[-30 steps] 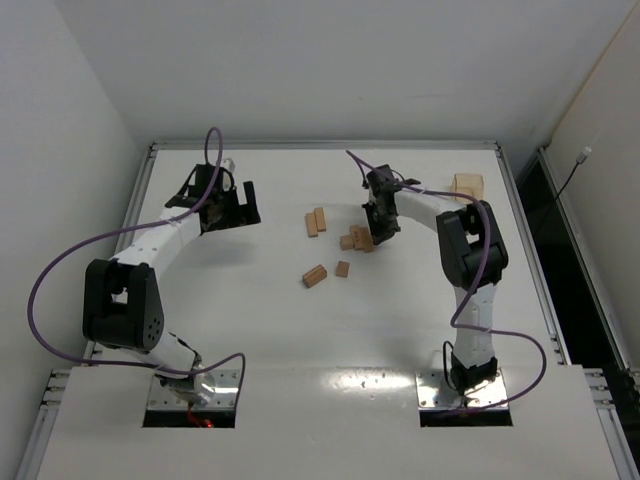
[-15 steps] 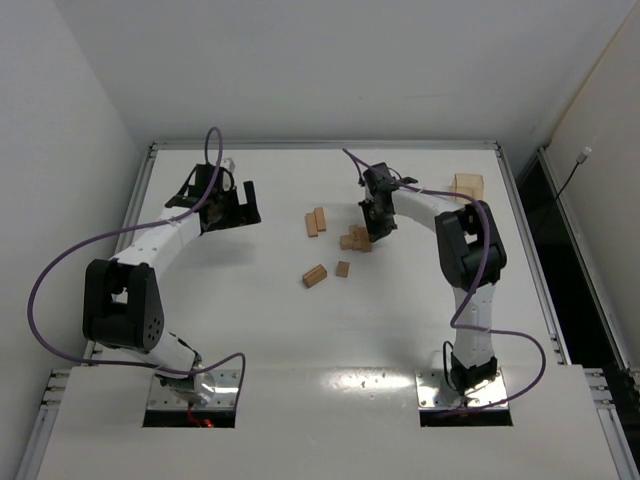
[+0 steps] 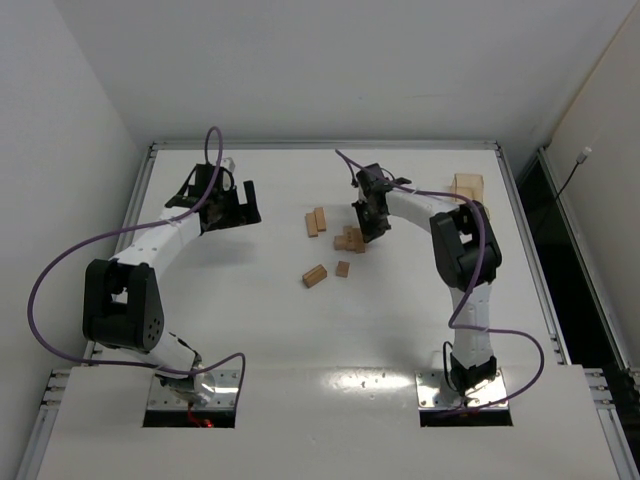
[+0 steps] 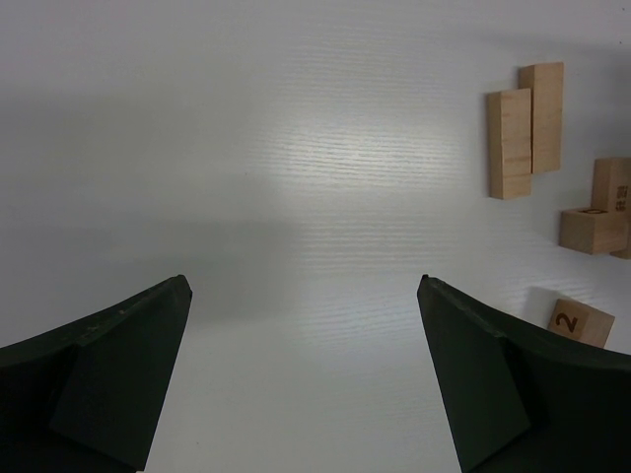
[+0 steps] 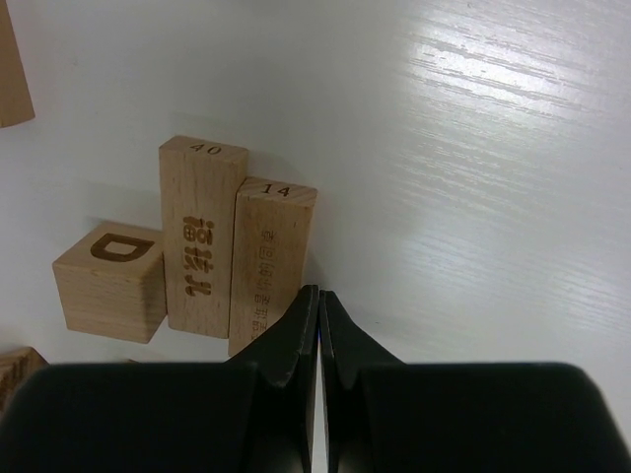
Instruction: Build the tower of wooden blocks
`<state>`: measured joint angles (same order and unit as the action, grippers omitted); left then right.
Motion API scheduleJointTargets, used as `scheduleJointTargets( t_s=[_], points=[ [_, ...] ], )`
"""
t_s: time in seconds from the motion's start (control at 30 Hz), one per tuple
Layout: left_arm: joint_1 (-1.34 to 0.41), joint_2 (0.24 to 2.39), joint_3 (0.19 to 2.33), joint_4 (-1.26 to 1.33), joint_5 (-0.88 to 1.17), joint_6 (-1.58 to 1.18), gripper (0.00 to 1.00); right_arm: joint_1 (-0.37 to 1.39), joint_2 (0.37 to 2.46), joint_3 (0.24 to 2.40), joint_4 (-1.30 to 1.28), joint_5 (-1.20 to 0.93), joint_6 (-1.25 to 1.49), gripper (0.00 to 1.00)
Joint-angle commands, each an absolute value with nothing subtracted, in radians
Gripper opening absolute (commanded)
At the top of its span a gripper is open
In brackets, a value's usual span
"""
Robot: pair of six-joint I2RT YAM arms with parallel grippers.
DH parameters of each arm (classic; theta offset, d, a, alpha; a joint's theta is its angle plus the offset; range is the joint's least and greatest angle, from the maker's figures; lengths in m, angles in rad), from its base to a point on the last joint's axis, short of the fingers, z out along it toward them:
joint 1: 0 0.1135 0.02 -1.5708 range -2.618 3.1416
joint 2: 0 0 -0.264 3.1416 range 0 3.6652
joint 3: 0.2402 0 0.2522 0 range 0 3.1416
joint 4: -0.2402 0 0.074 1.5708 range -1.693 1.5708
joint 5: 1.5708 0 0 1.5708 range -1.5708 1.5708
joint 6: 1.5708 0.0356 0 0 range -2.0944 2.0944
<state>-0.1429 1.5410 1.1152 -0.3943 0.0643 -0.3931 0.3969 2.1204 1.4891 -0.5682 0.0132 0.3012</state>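
The right pincer (image 5: 317,305) is closed, its black fingers pressed flat together and holding nothing, with the tips at the near end of a smooth light-brown wooden bar engraved 14 (image 5: 268,261). (The bar marked 40 (image 5: 200,236) sits flush at its 9 o'clock, then the cube stamped D (image 5: 110,281).) The left pincer (image 4: 304,286) gapes wide and empty over the matte white counter (image 4: 296,148). A pair of plain wooden bars (image 3: 316,221) lies at 9 o'clock of that cluster. A lone bar (image 3: 314,276) and a small cube (image 3: 342,268) lie around its 7 o'clock.
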Motion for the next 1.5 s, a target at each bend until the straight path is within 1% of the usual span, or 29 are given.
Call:
scheduleJointTargets(
  t_s=[0.0,0.07,0.1,0.13,0.17,0.2,0.23,0.27,0.4,0.43,0.53,0.6,0.63,0.77,0.8,0.87,0.93,1.0,1.07,1.17,1.23,1.47],
  points=[
    [-0.15,1.523,1.117,-0.36,0.081,-0.393,1.0,0.403,2.129,1.528,-0.546,-0.005,0.322,0.0],
    [-0.15,1.523,1.117,-0.36,0.081,-0.393,1.0,0.403,2.12,1.519,-0.546,0.011,0.322,0.0],
    [-0.15,1.523,1.117,-0.36,0.081,-0.393,1.0,0.403,2.12,1.519,-0.546,0.02,0.322,0.02],
    [-0.15,1.523,1.117,-0.36,0.081,-0.393,1.0,0.403,2.106,1.519,-0.546,0.034,0.322,0.09],
    [-0.15,1.523,1.117,-0.36,0.081,-0.393,1.0,0.393,2.091,1.519,-0.546,0.034,0.312,0.3],
    [-0.15,1.523,1.117,-0.36,0.09,-0.393,1.0,0.379,2.079,1.519,-0.546,0.058,0.311,0.38],
    [-0.15,1.523,1.117,-0.36,0.091,-0.382,1.0,0.379,2.063,1.519,-0.546,0.067,0.311,0.41],
    [-0.159,1.523,1.117,-0.36,0.091,-0.382,1.0,0.364,2.022,1.508,-0.56,0.083,0.299,0.43],
    [-0.199,1.514,1.126,-0.37,0.077,-0.382,1.0,0.313,1.866,1.456,-0.569,0.191,0.281,0.43],
    [-0.224,1.514,1.126,-0.37,0.063,-0.382,1.0,0.301,1.835,1.427,-0.569,0.192,0.281,0.43],
    [-0.276,1.529,1.137,-0.36,0.042,-0.403,1.0,0.246,1.741,1.37,-0.592,0.172,0.272,0.43],
    [-0.305,1.568,1.179,-0.36,0.028,-0.416,1.0,0.215,1.698,1.324,-0.592,0.135,0.23,0.39],
    [-0.333,1.587,1.196,-0.37,0.015,-0.425,1.0,0.206,1.662,1.31,-0.592,0.135,0.216,0.39],
    [-0.388,1.728,1.319,-0.396,0.026,-0.457,1.0,0.181,1.606,1.276,-0.592,0.065,0.123,0.39],
    [-0.397,1.79,1.351,-0.412,0.026,-0.471,1.0,0.169,1.606,1.267,-0.592,0.064,0.112,0.39],
    [-0.417,1.885,1.487,-0.423,0.017,-0.5,1.0,0.146,1.579,1.267,-0.592,0.054,0.098,0.39],
    [-0.431,1.919,1.526,-0.459,-0.02,-0.524,1.0,0.129,1.569,1.267,-0.592,0.044,0.098,0.39],
    [-0.451,2.024,1.647,-0.517,-0.035,-0.561,1.0,0.114,1.569,1.267,-0.601,0.034,0.098,0.39],
    [-0.463,2.104,1.744,-0.543,-0.076,-0.575,1.0,0.101,1.569,1.267,-0.601,0.022,0.098,0.39],
    [-0.497,2.164,1.851,-0.59,-0.164,-0.626,1.0,0.083,1.56,1.246,-0.601,0.002,0.109,0.39],
    [-0.511,2.212,1.888,-0.626,-0.205,-0.661,1.0,0.072,1.56,1.236,-0.592,0.002,0.12,0.39],
    [-0.558,2.235,1.875,-0.626,-0.291,-0.676,1.0,0.052,1.56,1.227,-0.592,-0.029,0.138,0.39]
  ],
)
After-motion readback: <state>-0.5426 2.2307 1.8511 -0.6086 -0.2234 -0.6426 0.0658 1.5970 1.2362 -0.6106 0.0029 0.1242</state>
